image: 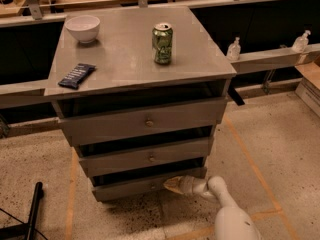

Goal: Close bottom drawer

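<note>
Bottom drawer (130,188) sits lowest under the counter's (125,59) front edge, pulled out a little, with a dark gap above its front. The gripper (172,185) is low at that front, below the counter's front edge, just right of its middle, seemingly touching it; whether it is wide or narrow I cannot tell. Pushing off-centre could skew the drawer and jam it, or the tip could slip off the panel; a hard shove might topple the can (162,44). Three drawers, one gripper. On top: one bar (76,75) near the left edge, one can toward the right, one bowl (83,27) at the far left corner.
</note>
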Tool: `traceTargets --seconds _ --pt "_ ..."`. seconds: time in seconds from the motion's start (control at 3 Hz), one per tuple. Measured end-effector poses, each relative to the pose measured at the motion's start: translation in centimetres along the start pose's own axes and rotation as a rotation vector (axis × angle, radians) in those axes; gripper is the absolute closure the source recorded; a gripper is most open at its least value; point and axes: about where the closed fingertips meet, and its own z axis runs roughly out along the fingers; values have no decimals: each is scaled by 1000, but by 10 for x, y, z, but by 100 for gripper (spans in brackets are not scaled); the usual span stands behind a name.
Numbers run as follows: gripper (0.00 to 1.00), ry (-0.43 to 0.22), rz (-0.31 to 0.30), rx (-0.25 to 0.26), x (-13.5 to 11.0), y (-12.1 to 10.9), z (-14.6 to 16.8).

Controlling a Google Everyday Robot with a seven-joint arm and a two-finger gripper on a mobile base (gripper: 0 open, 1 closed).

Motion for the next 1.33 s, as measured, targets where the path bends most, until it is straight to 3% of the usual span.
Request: traceTargets --seconds 1.33 --pt "100 0 0 0 0 0 0"
